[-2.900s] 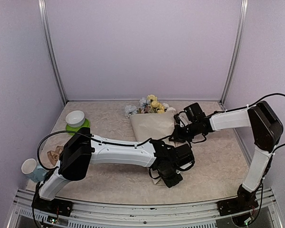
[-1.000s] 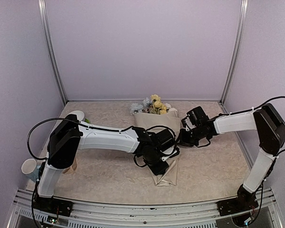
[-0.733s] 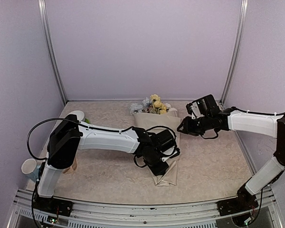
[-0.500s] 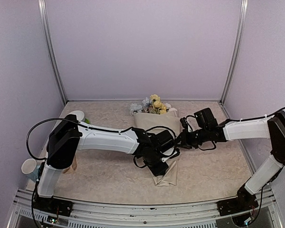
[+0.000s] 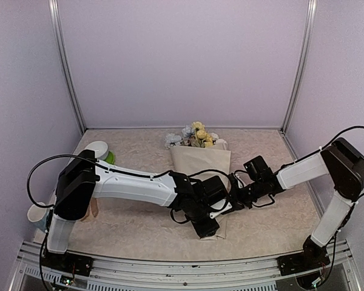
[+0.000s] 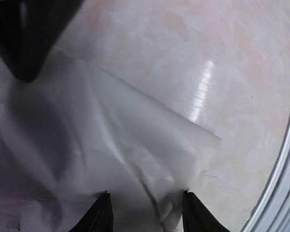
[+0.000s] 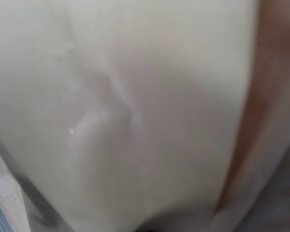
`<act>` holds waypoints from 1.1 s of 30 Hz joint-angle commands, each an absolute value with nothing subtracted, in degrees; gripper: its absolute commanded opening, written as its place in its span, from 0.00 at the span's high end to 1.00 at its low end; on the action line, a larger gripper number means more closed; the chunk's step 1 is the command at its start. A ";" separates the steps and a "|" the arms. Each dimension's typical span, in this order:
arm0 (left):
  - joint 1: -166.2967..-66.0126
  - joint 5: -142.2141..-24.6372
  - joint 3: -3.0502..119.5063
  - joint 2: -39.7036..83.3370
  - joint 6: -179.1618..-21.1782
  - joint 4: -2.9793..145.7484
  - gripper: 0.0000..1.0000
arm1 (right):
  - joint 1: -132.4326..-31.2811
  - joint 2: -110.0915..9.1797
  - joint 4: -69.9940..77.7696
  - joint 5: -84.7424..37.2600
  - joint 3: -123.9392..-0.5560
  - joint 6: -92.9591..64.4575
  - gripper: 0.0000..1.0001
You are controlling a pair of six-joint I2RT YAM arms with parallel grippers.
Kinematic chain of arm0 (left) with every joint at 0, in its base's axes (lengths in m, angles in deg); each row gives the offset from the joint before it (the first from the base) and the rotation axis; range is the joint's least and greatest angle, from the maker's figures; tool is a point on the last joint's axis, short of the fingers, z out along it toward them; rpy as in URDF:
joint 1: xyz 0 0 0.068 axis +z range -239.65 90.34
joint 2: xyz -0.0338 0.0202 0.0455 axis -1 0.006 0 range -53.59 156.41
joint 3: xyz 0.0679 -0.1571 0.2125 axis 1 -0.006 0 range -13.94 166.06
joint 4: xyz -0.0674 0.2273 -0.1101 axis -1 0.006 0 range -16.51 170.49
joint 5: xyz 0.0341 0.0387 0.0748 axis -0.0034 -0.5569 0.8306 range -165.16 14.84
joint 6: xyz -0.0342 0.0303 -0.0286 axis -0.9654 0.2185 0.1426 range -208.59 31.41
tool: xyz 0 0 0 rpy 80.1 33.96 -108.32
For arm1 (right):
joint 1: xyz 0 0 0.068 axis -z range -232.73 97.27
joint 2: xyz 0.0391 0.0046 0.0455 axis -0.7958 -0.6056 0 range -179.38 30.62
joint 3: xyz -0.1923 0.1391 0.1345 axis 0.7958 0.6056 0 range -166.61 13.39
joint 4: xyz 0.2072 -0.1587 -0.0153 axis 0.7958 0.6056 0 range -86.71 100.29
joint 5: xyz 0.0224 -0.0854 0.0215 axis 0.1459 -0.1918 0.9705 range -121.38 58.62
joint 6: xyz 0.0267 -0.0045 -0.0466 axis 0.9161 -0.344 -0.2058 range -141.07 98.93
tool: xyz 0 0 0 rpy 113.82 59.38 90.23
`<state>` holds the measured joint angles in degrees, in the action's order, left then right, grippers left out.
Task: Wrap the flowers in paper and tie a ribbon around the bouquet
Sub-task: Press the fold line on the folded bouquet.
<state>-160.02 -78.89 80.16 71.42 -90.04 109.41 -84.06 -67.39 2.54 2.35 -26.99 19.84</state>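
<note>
Looking down from above, the flowers (image 5: 194, 134) poke out of the paper (image 5: 200, 160) at the far end of the tabletop (image 5: 139, 157), with the left claw (image 5: 207, 225) over its narrow near end and the right claw (image 5: 235, 195) closed at its right edge; whether it pinches the sheet I cannot tell. From the left wrist, that claw's fingers (image 6: 102, 215) stand apart over a loose fold, so the wrap could spring open with nothing pinning it. From the right wrist, blurred beige paper shows, with an orange-brown strip beside it, and no brand or writing is legible in any of the 3 views.

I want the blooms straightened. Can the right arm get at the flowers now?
Probably yes: the flowers stick out bare beyond the paper, nothing over them, and the right gripper, shut, sits close by at its right edge.
</note>
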 commanded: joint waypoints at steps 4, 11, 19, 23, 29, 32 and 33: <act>-162.01 -90.85 83.91 71.25 -87.56 112.22 0.58 | -84.46 -66.98 9.82 -3.28 -26.42 16.54 0.99; -153.77 -93.02 76.67 62.54 -94.76 99.92 0.57 | -84.54 -66.31 9.92 -3.87 -26.73 16.79 0.99; -137.94 -87.14 79.69 70.12 -98.93 101.65 0.59 | -84.65 -66.49 10.10 -4.41 -26.37 16.61 0.99; -132.58 -83.72 81.38 71.99 -101.36 100.38 0.59 | -84.63 -66.65 10.06 -4.49 -26.50 16.73 0.99; -123.53 -77.67 81.64 75.49 -106.89 99.16 0.59 | -84.68 -66.85 10.90 -5.08 -26.88 16.29 0.99; -119.98 -75.22 81.24 75.31 -108.27 98.17 0.60 | -84.63 -66.67 10.81 -5.19 -26.71 16.37 0.99; -119.24 -74.73 81.32 74.75 -108.43 97.70 0.59 | -84.65 -66.67 10.86 -5.17 -26.72 16.35 0.99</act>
